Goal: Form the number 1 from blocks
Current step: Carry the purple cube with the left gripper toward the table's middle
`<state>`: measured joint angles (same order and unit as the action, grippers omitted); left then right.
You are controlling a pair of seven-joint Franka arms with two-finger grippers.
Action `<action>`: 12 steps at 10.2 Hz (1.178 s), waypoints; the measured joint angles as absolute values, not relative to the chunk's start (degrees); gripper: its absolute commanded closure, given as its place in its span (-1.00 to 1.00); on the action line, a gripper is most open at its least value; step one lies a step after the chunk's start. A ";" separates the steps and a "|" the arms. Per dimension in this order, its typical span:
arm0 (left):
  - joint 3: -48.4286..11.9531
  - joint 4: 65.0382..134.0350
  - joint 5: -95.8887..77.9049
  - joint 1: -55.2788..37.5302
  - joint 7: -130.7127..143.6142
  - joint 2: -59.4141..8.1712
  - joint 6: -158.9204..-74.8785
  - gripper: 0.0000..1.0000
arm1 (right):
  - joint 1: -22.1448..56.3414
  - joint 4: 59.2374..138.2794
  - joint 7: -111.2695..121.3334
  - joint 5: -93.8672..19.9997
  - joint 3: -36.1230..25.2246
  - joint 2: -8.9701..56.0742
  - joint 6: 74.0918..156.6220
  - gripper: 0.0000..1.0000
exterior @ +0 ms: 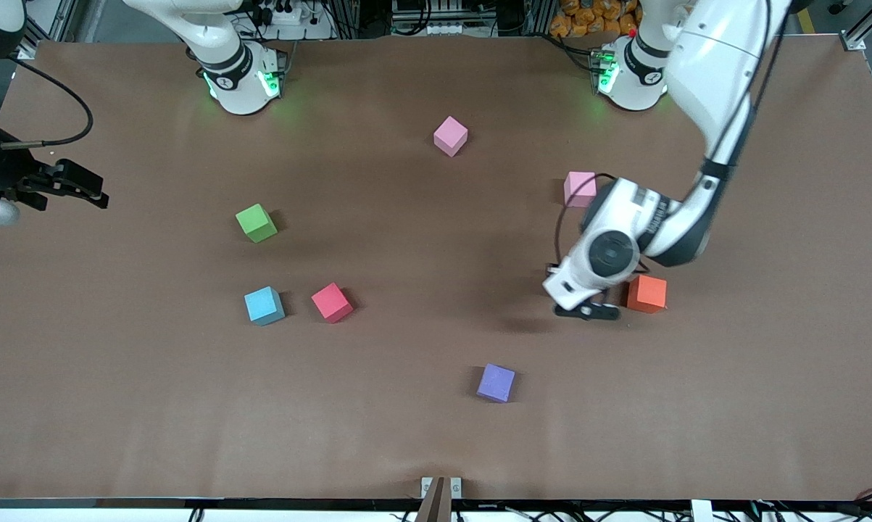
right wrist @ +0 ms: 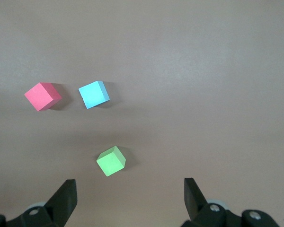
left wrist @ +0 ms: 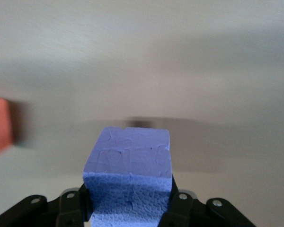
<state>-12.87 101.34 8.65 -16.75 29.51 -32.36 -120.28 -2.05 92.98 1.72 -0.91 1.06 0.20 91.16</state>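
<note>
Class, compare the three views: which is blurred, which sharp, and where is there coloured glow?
Left wrist view: orange block smeared; the purple block in the left gripper crisp. Right wrist view: sharp past the open right gripper; green block casts a soft shadow. Front view: green glow on the table by both bases.

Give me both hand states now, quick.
Left hand: shut on a purple block, beside the orange block.
Right hand: open, holding nothing, waiting at the right arm's end of the table.
</note>
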 measured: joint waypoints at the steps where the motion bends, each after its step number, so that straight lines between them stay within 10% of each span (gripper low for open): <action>1: -15.03 101.35 8.65 -18.39 34.27 -32.13 -120.03 1.00 | -2.07 92.94 1.72 -0.91 1.04 0.21 91.14 -1.00; 12: -18.51 95.81 8.65 -42.74 63.05 -39.12 -120.99 1.00 | -2.11 92.87 1.72 -0.91 0.99 0.33 90.95 -1.00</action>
<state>-18.51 95.81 8.65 -42.74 63.05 -39.12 -120.99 -2.11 92.87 1.72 -0.91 0.99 0.33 90.95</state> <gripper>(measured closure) 0.454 0.000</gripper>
